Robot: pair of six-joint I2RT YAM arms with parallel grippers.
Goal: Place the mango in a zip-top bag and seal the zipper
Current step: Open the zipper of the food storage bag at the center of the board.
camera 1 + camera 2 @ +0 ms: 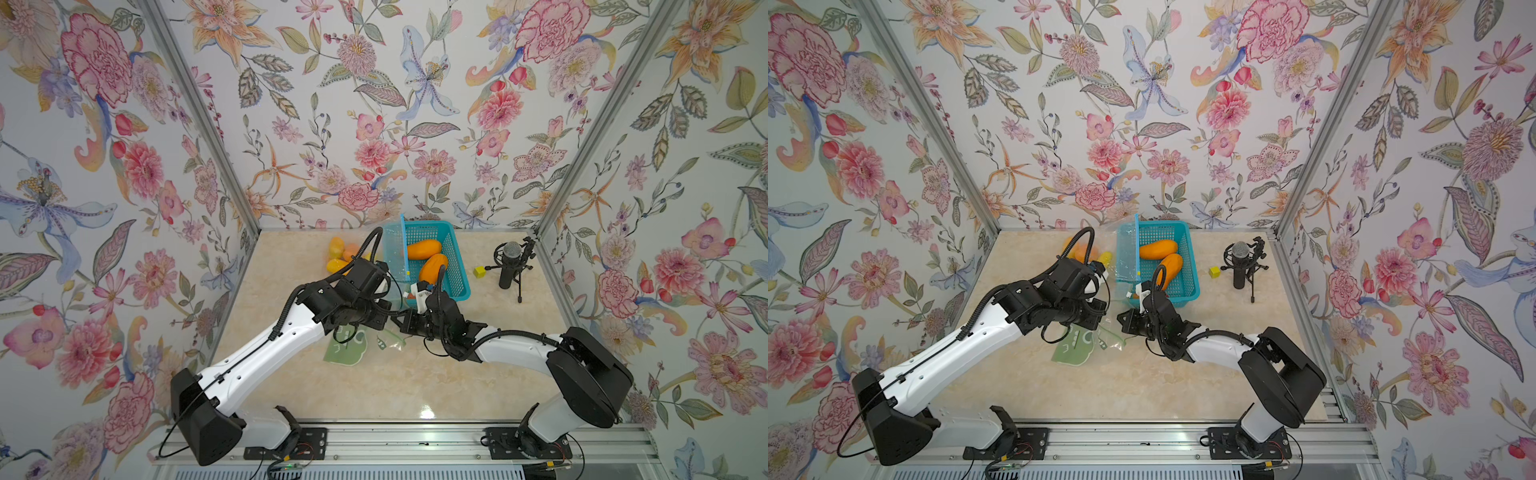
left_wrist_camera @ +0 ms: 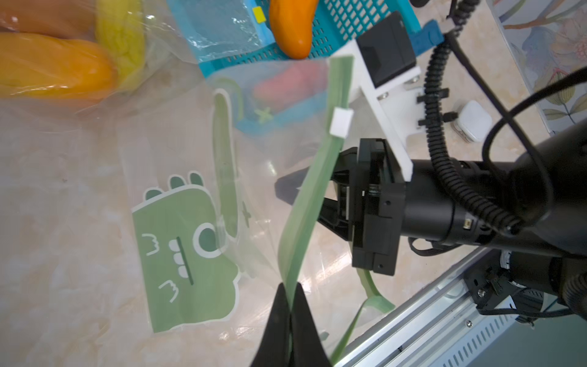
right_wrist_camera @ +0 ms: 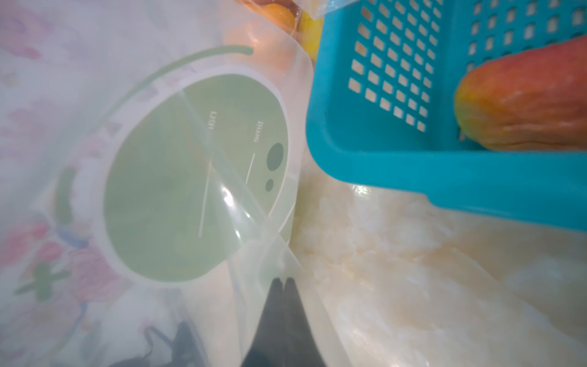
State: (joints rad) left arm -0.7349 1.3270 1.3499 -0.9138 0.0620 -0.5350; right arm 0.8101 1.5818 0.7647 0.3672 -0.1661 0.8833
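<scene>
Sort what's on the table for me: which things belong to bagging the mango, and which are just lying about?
In the job: zip-top bag, pinched by left gripper; mangoes in the blue basket.
Lying about: microphone; yellow cube; bagged fruit at the back.

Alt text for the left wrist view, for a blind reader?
The left tool pinches the green zipper strip of a clear bag printed with a green dinosaur; the right tool is shut, its tips in the bag's mouth farther along. Beyond, an orange mango lies in a blue basket.
</scene>
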